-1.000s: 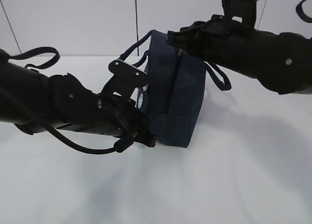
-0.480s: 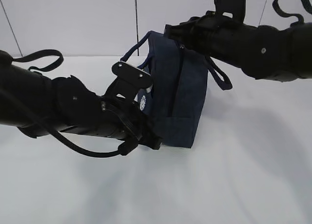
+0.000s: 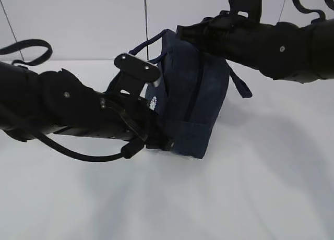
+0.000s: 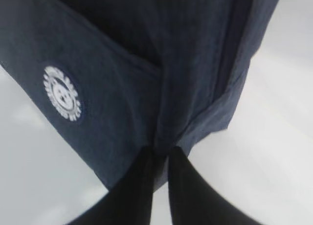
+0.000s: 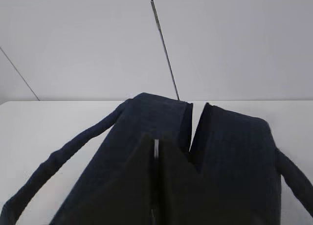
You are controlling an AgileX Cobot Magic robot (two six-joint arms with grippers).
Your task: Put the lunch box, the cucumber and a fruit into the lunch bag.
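The dark navy lunch bag (image 3: 198, 99) stands on the white table, leaning a little. My left gripper (image 3: 166, 143) reaches in low from the left. In the left wrist view its fingertips (image 4: 161, 154) pinch the bag's (image 4: 122, 88) bottom corner fabric, below a round white logo (image 4: 62, 93). My right gripper (image 3: 182, 34) comes in from the right at the bag's top edge. In the right wrist view it (image 5: 156, 144) is shut on a thin silvery zipper pull, over the bag (image 5: 230, 142). The lunch box, cucumber and fruit are out of view.
The bag's loop handles hang out to the sides (image 3: 240, 86) (image 5: 58, 161). A narrow gap (image 5: 195, 122) shows between two parts of the bag's top. The white table (image 3: 261, 188) spreads in front; a pale wall stands behind. A black cable (image 3: 88, 156) loops under the left arm.
The bag's top has swung slightly right and its right side bulges further out. The left arm has risen a little at the bag's corner. The right arm has shifted slightly.
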